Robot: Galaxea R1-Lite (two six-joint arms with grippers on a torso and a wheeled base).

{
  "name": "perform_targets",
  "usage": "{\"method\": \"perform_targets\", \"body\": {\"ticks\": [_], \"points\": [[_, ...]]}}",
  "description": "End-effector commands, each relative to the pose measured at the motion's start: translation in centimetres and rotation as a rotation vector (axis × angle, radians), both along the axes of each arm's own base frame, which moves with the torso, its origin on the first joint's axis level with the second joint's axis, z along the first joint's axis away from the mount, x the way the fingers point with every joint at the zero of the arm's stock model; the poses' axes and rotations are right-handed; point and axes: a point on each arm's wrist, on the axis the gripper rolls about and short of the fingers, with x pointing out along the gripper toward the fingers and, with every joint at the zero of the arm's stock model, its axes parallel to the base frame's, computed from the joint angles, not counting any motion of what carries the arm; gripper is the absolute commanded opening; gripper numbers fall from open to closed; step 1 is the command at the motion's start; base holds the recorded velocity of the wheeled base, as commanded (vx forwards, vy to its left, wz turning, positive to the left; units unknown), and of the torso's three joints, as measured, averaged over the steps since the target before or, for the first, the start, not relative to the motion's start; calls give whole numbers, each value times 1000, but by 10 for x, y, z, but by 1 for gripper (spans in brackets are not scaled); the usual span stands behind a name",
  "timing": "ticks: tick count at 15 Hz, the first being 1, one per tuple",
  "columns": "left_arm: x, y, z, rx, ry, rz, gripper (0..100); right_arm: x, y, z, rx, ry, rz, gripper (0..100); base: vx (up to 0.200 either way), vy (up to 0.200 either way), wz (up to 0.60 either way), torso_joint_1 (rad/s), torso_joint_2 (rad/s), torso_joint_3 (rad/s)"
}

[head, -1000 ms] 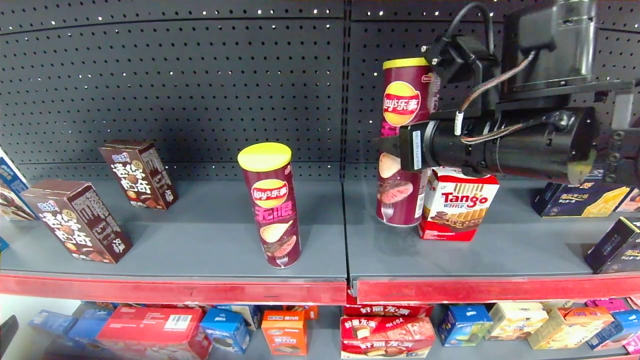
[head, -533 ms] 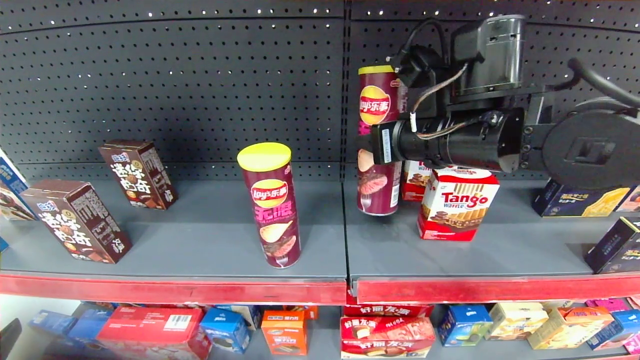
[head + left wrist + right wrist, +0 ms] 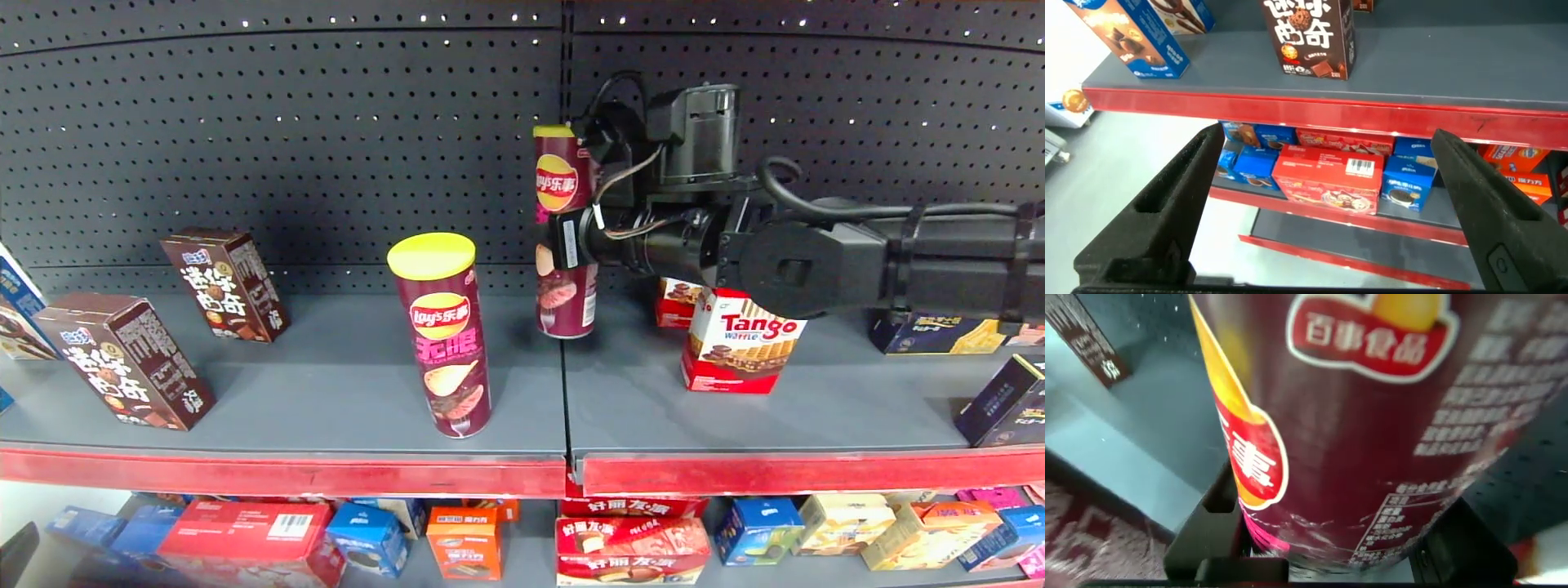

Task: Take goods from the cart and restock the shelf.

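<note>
across the upper shelf (image 3: 343, 384) from the right, the right arm lies stretched out nearly level, its wrist far back by the pegboard (image 3: 286, 139), a camera block riding on top. the right gripper (image 3: 562, 243) is clamped on a maroon chips can (image 3: 558, 175) with a yellow lid, about halfway up its side. the can stands upright, lid above the fingers and base below them, over the seam where the two shelf boards meet, toward the far edge. whether its base touches the board or hangs just above it i cannot tell. from the right wrist camera the can (image 3: 1372, 416) sits between two dark fingers (image 3: 1212, 531), pressed on both sides, its lid and base cut off. a second chips can (image 3: 441, 335) stands nearer and to the left, apart from the held one. a red and white wafer box (image 3: 739, 343) stands to the right, its top hidden behind the arm. the left gripper (image 3: 1327, 212) hangs low before the shelf's red front edge (image 3: 1372, 110), its fingers spread wide with nothing between them; a red carton (image 3: 1327, 175) lies on the lower shelf beyond.
</note>
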Motion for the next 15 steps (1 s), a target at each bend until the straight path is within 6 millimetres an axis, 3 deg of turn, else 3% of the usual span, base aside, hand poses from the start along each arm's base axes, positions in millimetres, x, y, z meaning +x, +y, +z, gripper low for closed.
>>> {"method": "perform_targets", "body": {"ticks": [1,11,15], "points": [[0,0,0,1,3,0,100,9,7,-12,-10,13,8,0,0,0,0,0,0,0],[1,0,0,15,4,-4,100,32,29,-47,5,-2,30,0,0,0,0,0,0,0],[1,0,0,17,4,-4,100,35,32,-52,7,-6,30,0,0,0,0,0,0,0]]}}
